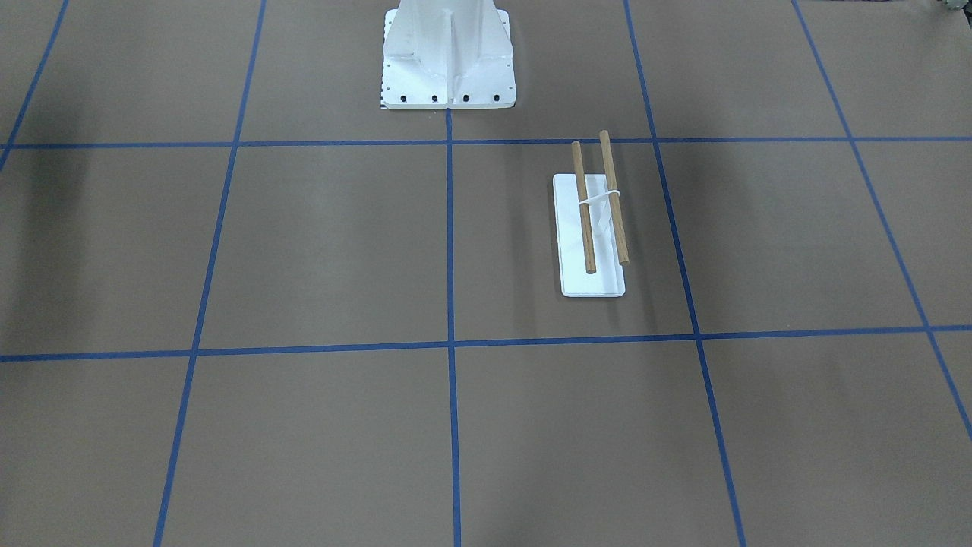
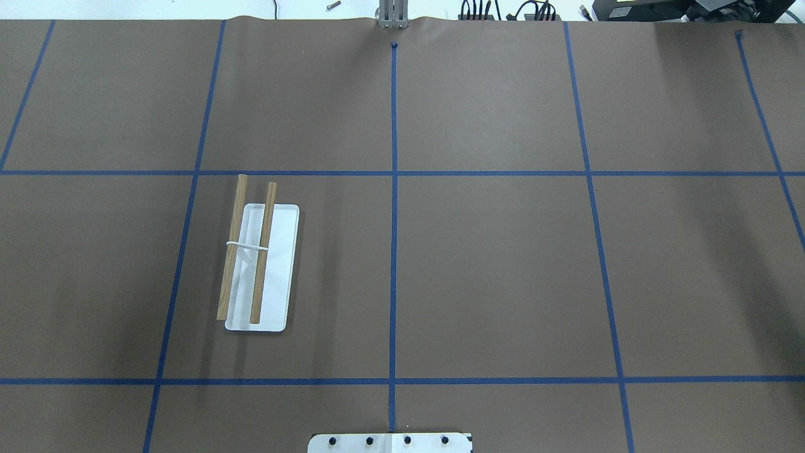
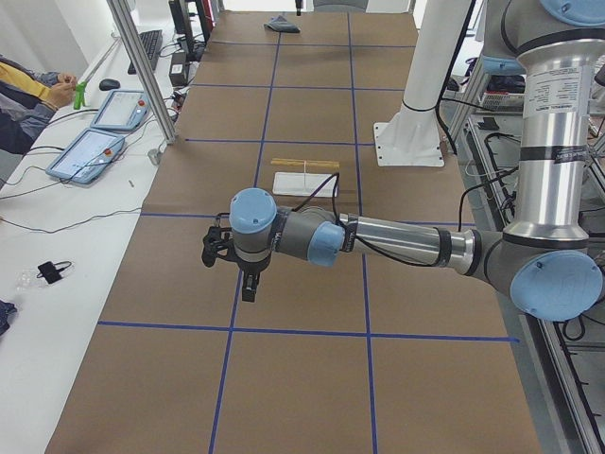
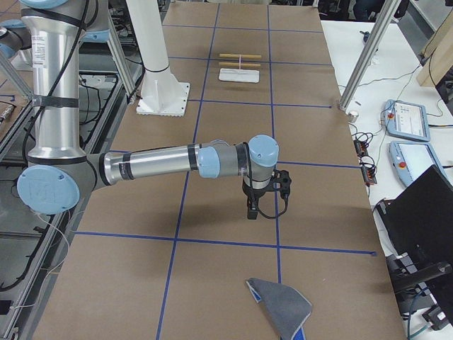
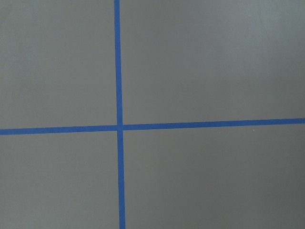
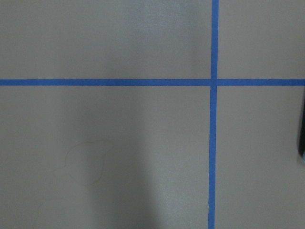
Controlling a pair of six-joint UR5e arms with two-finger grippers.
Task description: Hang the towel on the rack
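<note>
Left gripper: hangs above the table, fingers pointing down, nothing under or between them that shows. Seen only from the side camera, so I cannot tell how wide the jaws stand.

Right gripper: same posture, pointing down above a blue tape line, apart from the cloth. Jaw gap again cannot be told. Both wrist cameras show only brown table cover and crossing tape, save for a dark object at the right edge of the right one's view.

Towel: flat on the table at the robot's right end, near the table's far edge from the robot and well apart from the right gripper. Grey face up, a strip of blue reverse showing along its lower fold. One corner points back toward the right gripper; long axis runs slanted from that corner to the picture's bottom edge, where it is cut off.

Rack: on the robot's left half, well apart from the towel. White base plate, two wooden dowels side by side on a white bracket, long axis running away from the robot. Bare.
</note>
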